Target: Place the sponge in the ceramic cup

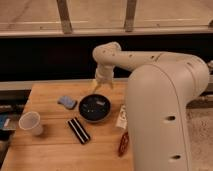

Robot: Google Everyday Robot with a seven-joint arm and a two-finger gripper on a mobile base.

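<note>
A small light-blue sponge (66,102) lies on the wooden table (50,145), left of a round black bowl. The pale ceramic cup (31,123) sits tipped near the table's left edge, its rim facing up and left. My gripper (98,86) hangs from the white arm above the back of the table, just behind the bowl and to the right of the sponge. Nothing shows in the gripper.
A black bowl (94,108) is empty. A black striped block (78,130) lies in front of it. A white packet (121,117) and a red-brown object (123,144) lie by my arm's large white body (160,115). A dark window ledge runs behind.
</note>
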